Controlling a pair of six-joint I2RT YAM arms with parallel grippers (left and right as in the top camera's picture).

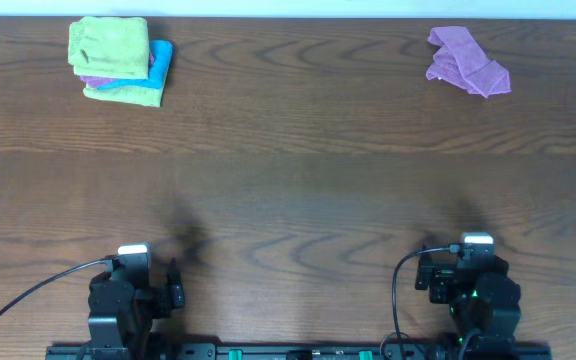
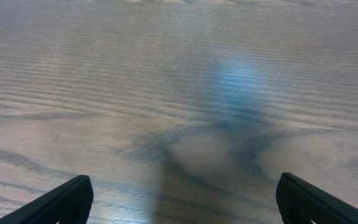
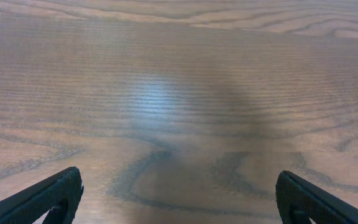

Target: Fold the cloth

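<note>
From overhead I see the crumpled purple cloth (image 1: 467,62) at the far right of the table (image 1: 288,180); the left wrist view shows my left gripper (image 2: 185,193) spread wide and empty, and the right wrist view shows the right gripper (image 3: 179,190) likewise.

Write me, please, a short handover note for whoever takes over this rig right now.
Left gripper: open, empty, low over the bare table near its base.
Right gripper: open, empty, likewise parked at the near edge.
Purple cloth: crumpled at the far right, on the right arm's side, well clear of both grippers.
Stack of cloths: far left, green on top, with blue, purple and green beneath.
Done: the stacked cloths look folded.
Left: the purple cloth is not yet folded. It probably needs spreading flat first.
</note>
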